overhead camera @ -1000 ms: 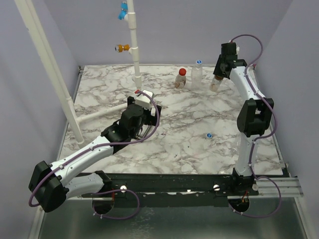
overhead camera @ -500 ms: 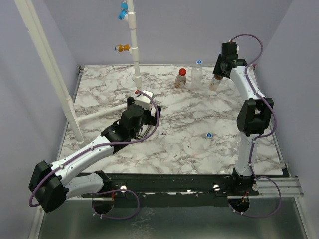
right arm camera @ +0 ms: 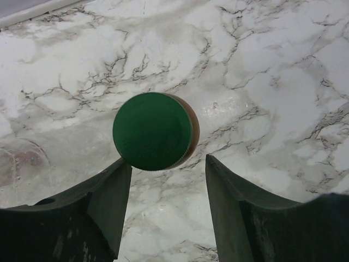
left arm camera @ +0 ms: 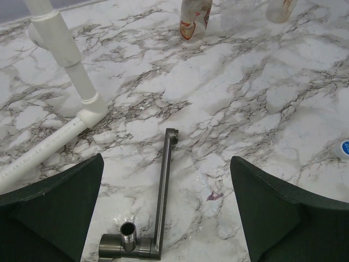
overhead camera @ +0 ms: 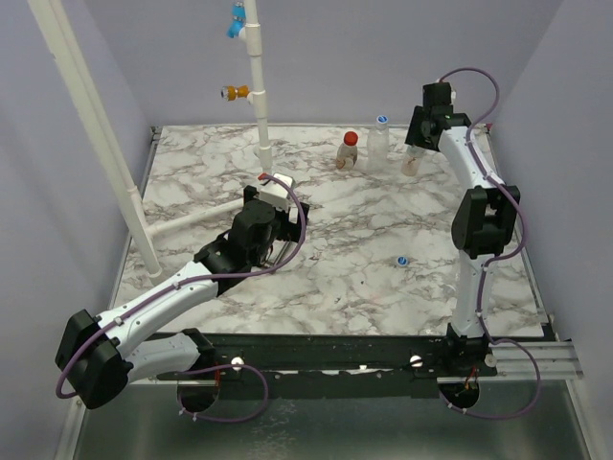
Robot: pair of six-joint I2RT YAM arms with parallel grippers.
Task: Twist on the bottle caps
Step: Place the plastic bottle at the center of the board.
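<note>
Green cap (right arm camera: 152, 131) on bottle (right arm camera: 192, 130) (contents unclear)

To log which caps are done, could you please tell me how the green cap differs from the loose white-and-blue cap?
The green cap sits atop a bottle at the far right of the marble table; the white-and-blue cap lies flat on that table, on no bottle. The green cap is right under the right gripper; the white-and-blue cap has no gripper near it. Both are small, round caps.

Green cap (right arm camera: 155, 131) sits atop its upright bottle (overhead camera: 413, 163); blue-white cap (overhead camera: 401, 261) lies loose.
</note>
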